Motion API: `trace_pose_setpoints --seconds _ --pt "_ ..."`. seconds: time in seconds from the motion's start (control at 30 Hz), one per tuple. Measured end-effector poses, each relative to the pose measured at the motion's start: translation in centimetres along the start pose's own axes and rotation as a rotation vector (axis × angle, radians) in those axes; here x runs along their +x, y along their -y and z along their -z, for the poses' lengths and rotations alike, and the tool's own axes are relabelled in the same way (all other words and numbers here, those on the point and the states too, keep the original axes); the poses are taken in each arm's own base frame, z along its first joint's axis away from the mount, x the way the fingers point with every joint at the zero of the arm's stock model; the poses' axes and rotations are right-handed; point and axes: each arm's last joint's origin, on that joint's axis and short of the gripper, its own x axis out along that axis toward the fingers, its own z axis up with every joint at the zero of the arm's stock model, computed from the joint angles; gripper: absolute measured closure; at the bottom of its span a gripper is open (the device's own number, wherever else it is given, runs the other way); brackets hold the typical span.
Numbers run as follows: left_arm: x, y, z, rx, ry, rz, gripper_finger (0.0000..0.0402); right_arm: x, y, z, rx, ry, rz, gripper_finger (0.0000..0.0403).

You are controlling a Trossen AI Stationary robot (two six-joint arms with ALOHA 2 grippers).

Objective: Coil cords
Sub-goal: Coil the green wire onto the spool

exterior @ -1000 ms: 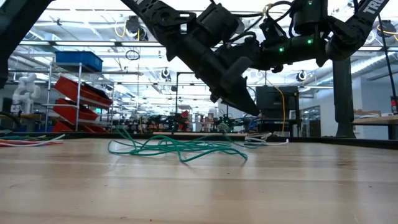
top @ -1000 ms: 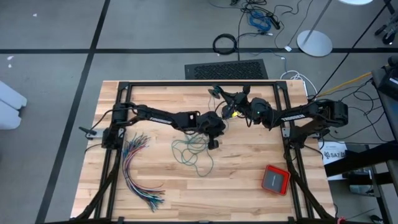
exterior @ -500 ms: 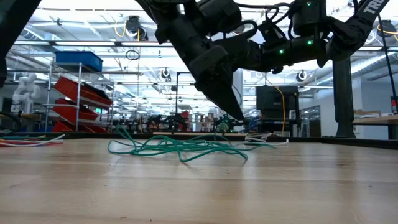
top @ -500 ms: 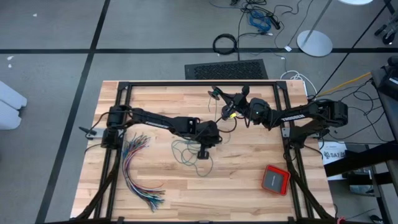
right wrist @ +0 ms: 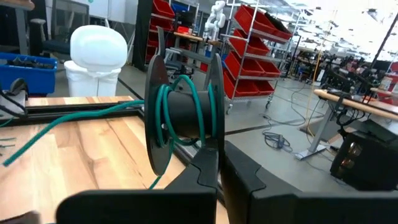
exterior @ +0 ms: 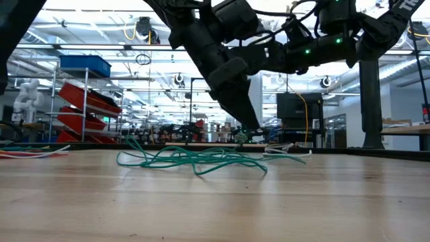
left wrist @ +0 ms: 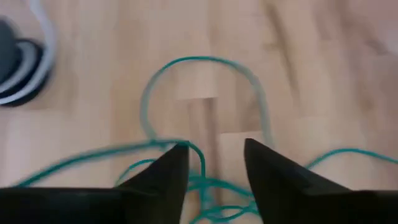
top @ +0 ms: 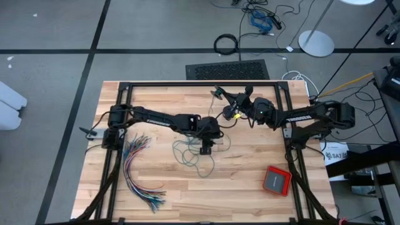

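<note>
Pale wood planks form the desk (top: 250,200), with many-coloured wires (top: 139,172) near its left edge. Mid-desk, the left gripper (left wrist: 214,163) hangs parted, empty, over the loose teal cord (top: 190,153). Rightward, the right gripper (right wrist: 217,163) pinches a black spool (right wrist: 183,118) wound with teal cord; red bins (exterior: 87,111) line the room behind.

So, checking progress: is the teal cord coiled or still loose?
Mostly loose: teal cord sprawls in tangled loops on the table; a few turns sit on the spool.
</note>
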Motion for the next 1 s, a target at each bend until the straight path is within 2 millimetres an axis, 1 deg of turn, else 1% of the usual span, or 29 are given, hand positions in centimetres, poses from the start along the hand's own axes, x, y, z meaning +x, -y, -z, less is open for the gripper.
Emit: trace_pose_setpoints --seconds 0.1,0.2,0.3,0.4,0.47,0.57,0.67,0.8,0.93,1.0 --pt "-0.1 -0.9 0.1 -0.010 -0.004 -0.045 0.0205 -0.3 0.2 -0.4 -0.004 -0.001 0.000 0.0403" --pt "-0.2 -2.3 0.2 -0.035 0.002 -0.066 0.0189 -0.5 0.3 -0.6 -0.008 -0.011 -0.004 0.0403" --pt "-0.4 -3.9 0.6 -0.073 -0.008 -0.090 0.0186 -0.7 0.1 -0.7 -0.020 -0.013 -0.008 0.0403" --pt "-0.6 -5.4 1.4 -0.119 -0.055 -0.106 0.0185 -0.9 0.0 -0.9 -0.027 -0.007 -0.006 0.0403" --pt "-0.8 -6.1 1.8 -0.151 -0.079 -0.098 0.0185 -0.9 0.0 -0.9 -0.035 -0.013 0.010 0.0403" --pt "-1.3 -6.3 2.1 -0.184 -0.112 -0.064 0.0185 -1.0 0.0 -0.9 -0.042 -0.016 0.012 0.0403" --pt "-2.3 -6.1 2.1 -0.191 -0.131 -0.051 0.0185 -1.0 0.0 -1.0 -0.041 -0.014 0.012 0.0403" --pt "-4.6 -6.1 1.4 -0.168 -0.097 -0.113 0.0185 -1.0 0.0 -1.1 -0.032 -0.002 0.007 0.0403" --pt "-6.9 -6.4 0.2 -0.150 0.035 -0.248 0.0185 -1.0 0.0 -1.2 -0.023 0.011 0.008 0.0403" --pt "-7.9 -6.5 -0.1 -0.149 0.108 -0.311 0.0185 -1.0 0.0 -1.2 -0.021 0.016 0.009 0.0403"
